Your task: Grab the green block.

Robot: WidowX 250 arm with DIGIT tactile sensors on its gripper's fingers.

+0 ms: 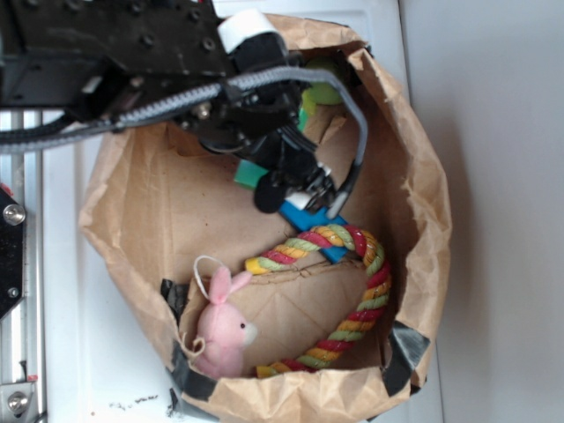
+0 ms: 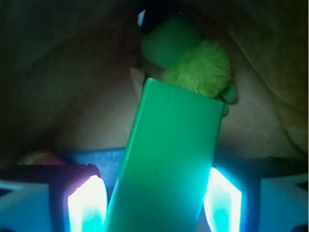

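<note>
From outside we see a white surface (image 1: 70,264) carrying a crumpled brown paper bag (image 1: 423,220) rolled open at the top. At the bag's lower left sits a pink plush bunny (image 1: 220,328), and just right of it a striped rope (image 1: 352,291) curves up and over in an arch. A blue block (image 1: 308,220) lies under the top of that arch, touching it. Our black arm (image 1: 115,53) reaches in from the upper left, and its gripper (image 1: 291,181) is down inside the bag, just above the blue block. A corner of the green block (image 1: 249,174) shows at the gripper's left edge. A lime plush toy (image 1: 322,88) peeks out behind the arm near the bag's far wall. In the wrist view the green block (image 2: 169,159) stands between the two glowing fingers (image 2: 87,203), tilted slightly right, its top end near the lime plush (image 2: 200,67). The jaws sit close on both sides of the block, and seem to be pinching it.
</note>
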